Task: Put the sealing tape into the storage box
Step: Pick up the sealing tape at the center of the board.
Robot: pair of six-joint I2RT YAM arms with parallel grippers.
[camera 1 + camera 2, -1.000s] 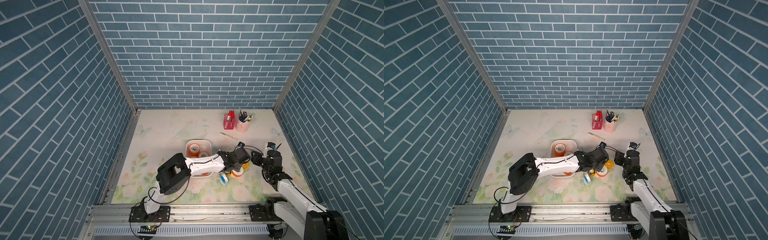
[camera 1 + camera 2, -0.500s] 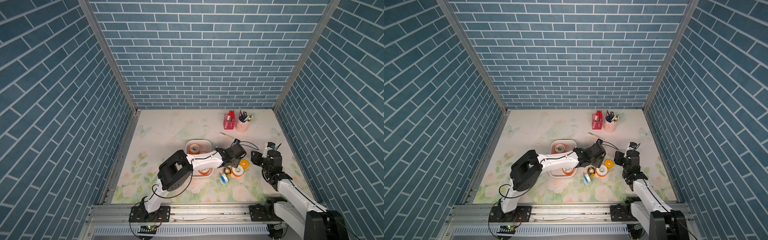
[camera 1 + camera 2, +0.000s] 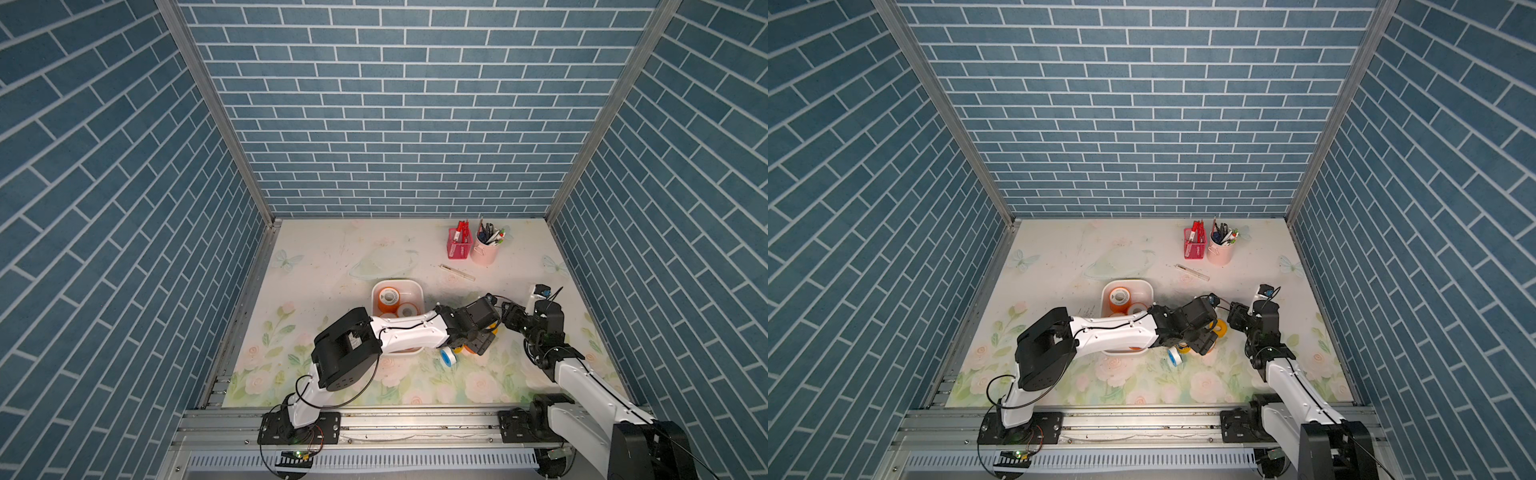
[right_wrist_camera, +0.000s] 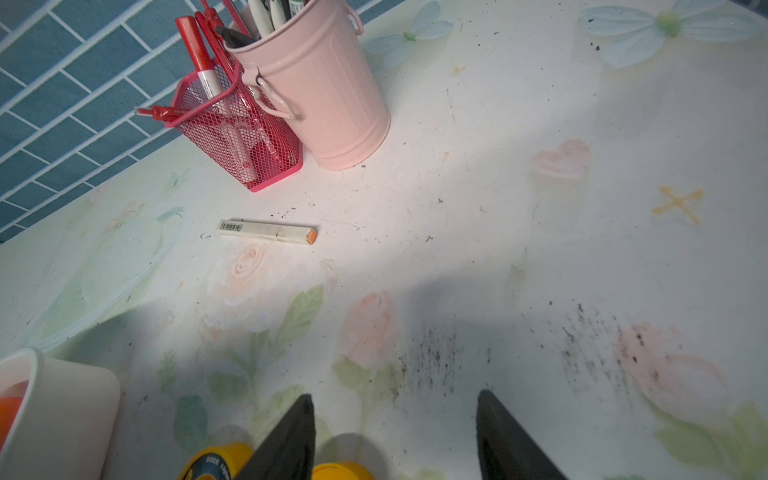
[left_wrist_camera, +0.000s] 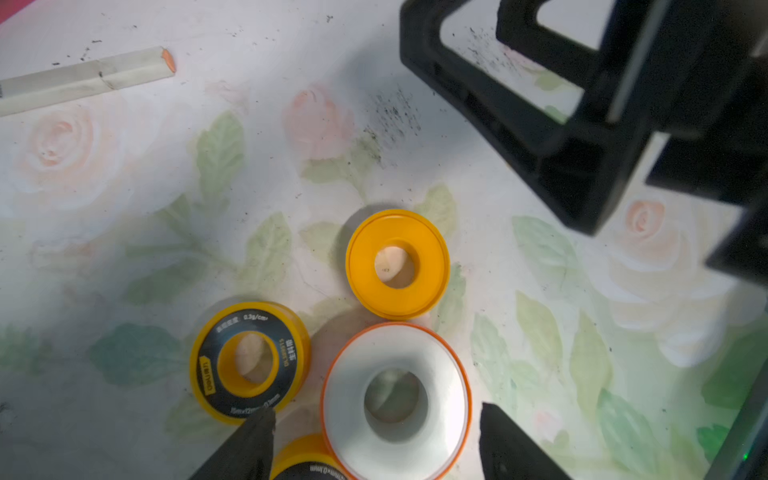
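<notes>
The left gripper hangs low over a cluster of loose sealing tape on the floral tabletop. Its fingers are spread to either side of a white spool with an orange rim and pinch nothing. The wide stance looks meant to take that spool across its flanges. Just beside it lie a plain yellow spool and a yellow spool with a black label, both flat, hole up, so each offers its rim to a grasp from above.

The right gripper is likewise spread and empty. It is poised beside the cluster, probably to leave room for the left arm, which reaches across the storage box.

The box holds an orange-flanged spool and a white one; anything more is hidden beneath the arm. A blue spool stands on edge just outside its near corner. Farther back, a red mesh basket holds red markers, a pink cup holds pens, and a pale marker lies loose.
</notes>
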